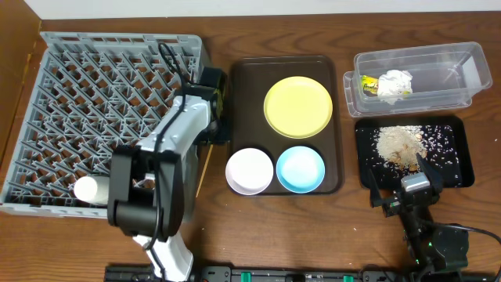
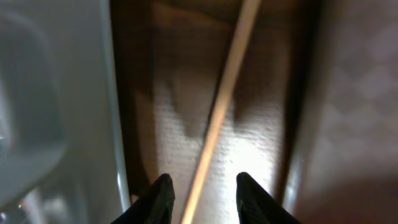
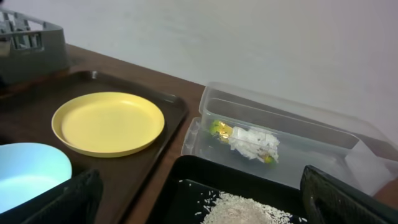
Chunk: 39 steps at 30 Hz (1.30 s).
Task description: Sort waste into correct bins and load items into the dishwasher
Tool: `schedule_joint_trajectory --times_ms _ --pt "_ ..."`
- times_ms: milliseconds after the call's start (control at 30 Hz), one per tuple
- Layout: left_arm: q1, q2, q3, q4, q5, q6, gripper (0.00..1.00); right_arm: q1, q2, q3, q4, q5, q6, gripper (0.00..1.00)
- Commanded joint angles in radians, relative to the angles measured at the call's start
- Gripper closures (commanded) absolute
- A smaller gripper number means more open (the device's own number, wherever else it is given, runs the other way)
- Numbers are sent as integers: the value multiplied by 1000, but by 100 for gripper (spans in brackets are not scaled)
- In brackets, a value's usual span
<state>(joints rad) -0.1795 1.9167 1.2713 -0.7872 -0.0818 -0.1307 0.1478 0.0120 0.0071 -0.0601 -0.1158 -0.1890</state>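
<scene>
My left gripper (image 1: 211, 129) is open, low over the table strip between the grey dish rack (image 1: 47, 94) and the brown tray. In the left wrist view its fingers (image 2: 202, 190) straddle one wooden chopstick (image 2: 221, 112) without touching it; the chopstick also shows in the overhead view (image 1: 202, 171). The yellow plate (image 1: 297, 106), pinkish-white bowl (image 1: 250, 170) and light blue bowl (image 1: 300, 168) sit on the brown tray. The green wrapper (image 1: 368, 82) and white tissue (image 1: 396, 84) lie in the clear tub (image 1: 462, 55). My right gripper (image 1: 407, 192) is open and empty at the black tray's (image 1: 458, 168) near edge.
The brown serving tray (image 1: 329, 70) lies mid-table. A beige crumb heap (image 1: 399, 142) lies on the black tray. A white cylinder-shaped object (image 1: 88, 189) sits at the rack's near left. The rack wall (image 2: 62, 93) is close on the left gripper's left side.
</scene>
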Motion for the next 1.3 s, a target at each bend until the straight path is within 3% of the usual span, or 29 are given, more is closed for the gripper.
schedule_joint_trajectory --times_ms 0,233,467,867,900,1033,1267 --pt "2 47 -4 16 -41 7 66 -4 -5 -2 -3 -5 -6 1" --pt "-37 105 -4 39 -39 22 67 -4 -5 -2 -3 -5 -6 1" --pt "-62 111 -4 42 -39 21 81 -4 -5 -2 -3 -5 -6 1" --pt "-62 111 -4 78 44 22 81 -4 -5 -2 -3 -5 -6 1" --pt "-62 111 -4 79 44 21 85 -4 -5 -2 -3 -5 -6 1" --pt "-61 108 7 64 -18 11 91 -4 -5 -2 -3 -5 -6 1" --pt "-58 23 78 -16 -69 -2 92 -4 -5 -2 -3 -5 -6 1"
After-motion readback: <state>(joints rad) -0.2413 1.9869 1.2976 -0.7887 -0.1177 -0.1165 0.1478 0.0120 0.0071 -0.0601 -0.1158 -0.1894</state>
